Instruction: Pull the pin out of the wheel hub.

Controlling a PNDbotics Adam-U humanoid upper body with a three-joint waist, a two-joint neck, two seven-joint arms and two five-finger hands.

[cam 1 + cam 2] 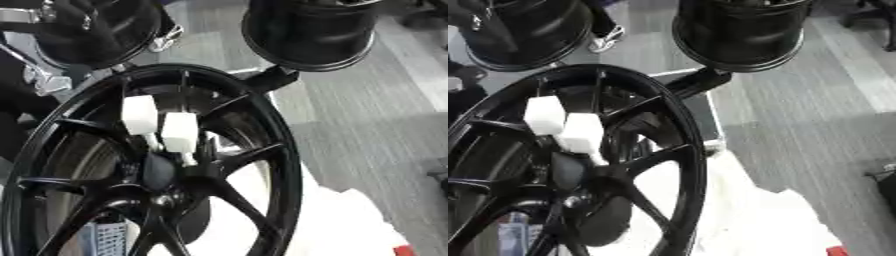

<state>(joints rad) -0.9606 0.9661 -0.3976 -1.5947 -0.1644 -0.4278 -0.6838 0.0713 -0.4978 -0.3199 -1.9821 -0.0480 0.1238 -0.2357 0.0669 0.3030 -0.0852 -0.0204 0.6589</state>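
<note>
Centrally, glossy black spoked wheel hub [166, 175]; two white blocky pins [179, 131].

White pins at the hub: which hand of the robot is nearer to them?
Left, probably: the left arm shows up-left of the pins, outside the rim; its hand is unclear. The right hand is not visible.

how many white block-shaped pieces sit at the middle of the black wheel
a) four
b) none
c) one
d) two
d: two white blocks sit side by side just above the hub of the black wheel, each on a thin stem that runs down toward the hub; no others show in either eye view.
</note>
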